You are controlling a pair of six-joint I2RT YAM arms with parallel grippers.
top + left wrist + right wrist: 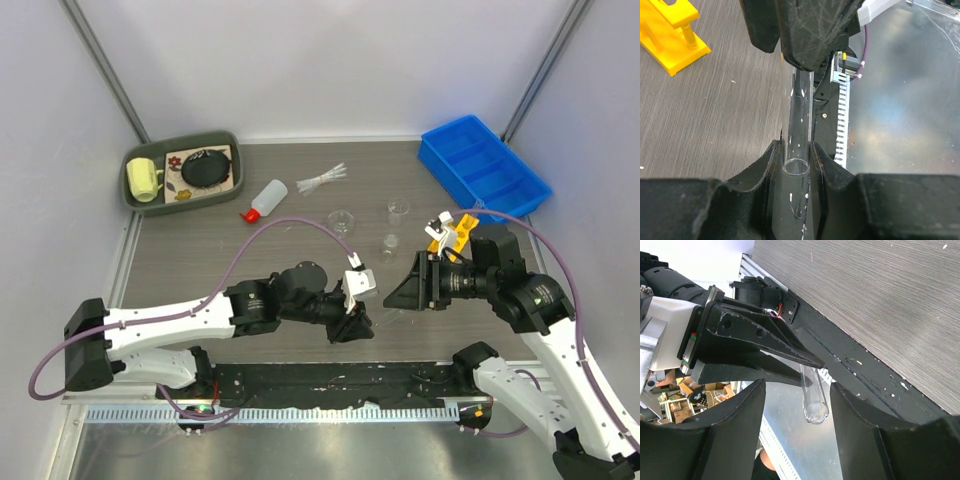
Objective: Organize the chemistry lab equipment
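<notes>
- We judge the step in hand to be a handover. The glass tube (799, 100) goes from the left end effector (796, 162) to the right end effector (796, 407), in the air over the near edge of the tabletop (180, 260).
- The left end effector is clamped narrow on the tube. The open mouth sits between its fingers (790, 352), and the rounded end sticks out toward the right arm.
- The right end effector stands wide, one jaw on each side of that rounded end. In the right wrist view neither jaw touches the glass.
- In that view the tube lies nearer one jaw than the other. We should centre it first so that both pads meet the glass together. Otherwise the first pad pushes the tube sideways against the left grip.
- A long stretch of tube shows beyond the left fingers. We should close on that stretch alone, clear of the left fingertips.
- Glass is slick and brittle, so we close slowly and squarely across the tube.
- The left end effector should let go only once the right one holds firmly.
- The yellow rack (450, 232) stands on the tabletop just behind the right arm and is probably where the tube goes. Before committing to the grip, we should consider which end must go down into a hole.
</notes>
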